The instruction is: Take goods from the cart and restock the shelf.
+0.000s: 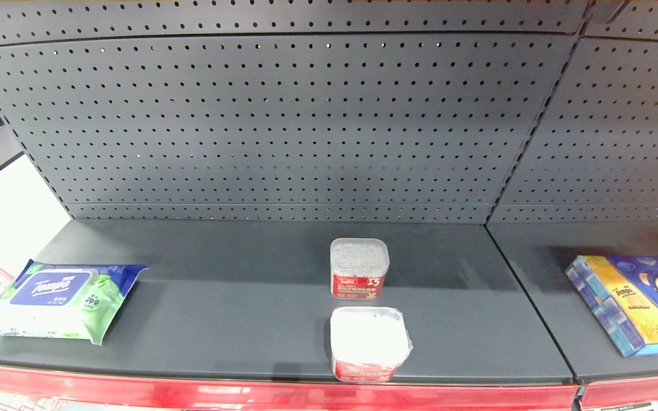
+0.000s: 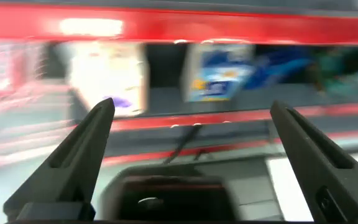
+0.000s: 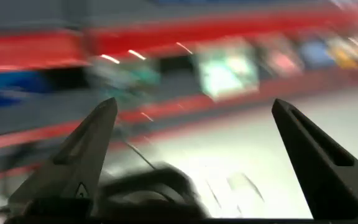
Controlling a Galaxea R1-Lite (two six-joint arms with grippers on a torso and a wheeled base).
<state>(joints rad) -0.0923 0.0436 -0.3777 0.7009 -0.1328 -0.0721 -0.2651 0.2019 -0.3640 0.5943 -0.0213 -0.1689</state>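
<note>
My left end effector (image 2: 192, 104) and right end effector (image 3: 194, 102) both gape apart, empty; everything behind them blurs. The tissue box (image 1: 632, 302) is cut off at the right.

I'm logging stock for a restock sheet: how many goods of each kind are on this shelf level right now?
Wet wipes pack: 1
Red-labelled tubs: 2, the rear tub and the front tub
Blue tissue pack: 1
Total: 4
</note>
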